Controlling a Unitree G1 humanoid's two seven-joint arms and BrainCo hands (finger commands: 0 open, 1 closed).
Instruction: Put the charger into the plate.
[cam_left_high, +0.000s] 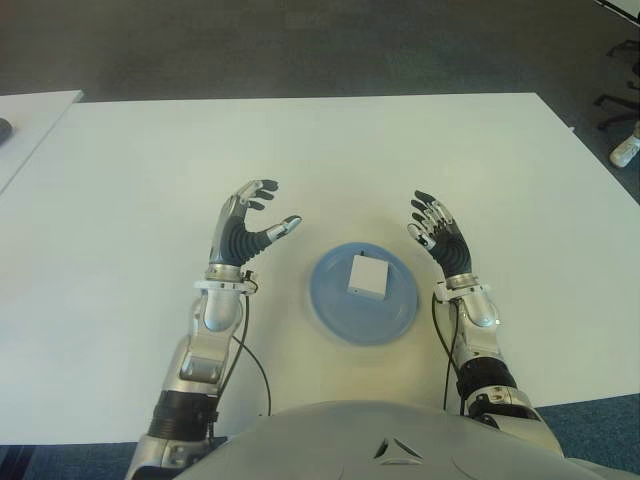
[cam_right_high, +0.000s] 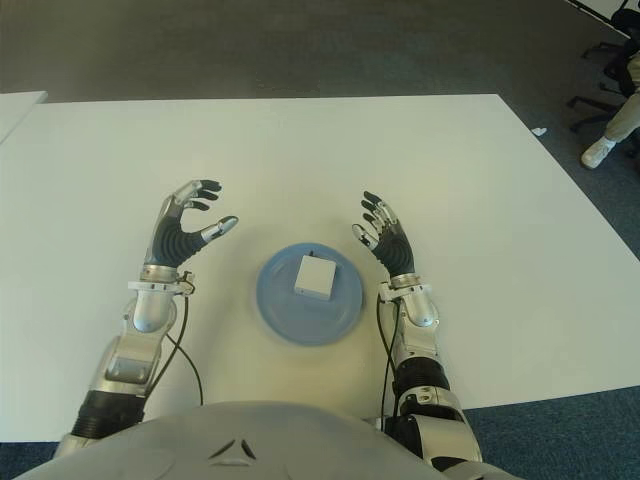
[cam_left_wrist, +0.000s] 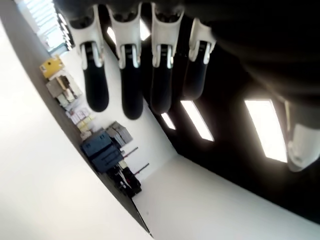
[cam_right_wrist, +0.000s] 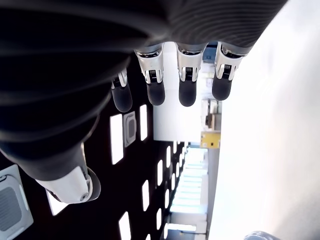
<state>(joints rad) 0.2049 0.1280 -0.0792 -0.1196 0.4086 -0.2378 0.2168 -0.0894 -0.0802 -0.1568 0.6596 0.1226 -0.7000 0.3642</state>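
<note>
The small white square charger (cam_left_high: 365, 276) lies flat inside the round blue plate (cam_left_high: 334, 312), which sits near the front edge of the white table (cam_left_high: 300, 140), about midway along it. The left hand (cam_left_high: 243, 232) is raised just left of the plate, fingers spread and holding nothing; the right hand (cam_left_high: 437, 236) is raised just right of it, also spread and empty. The placement looks done, so the sound move is to draw both hands back without brushing the plate's rim.
</note>
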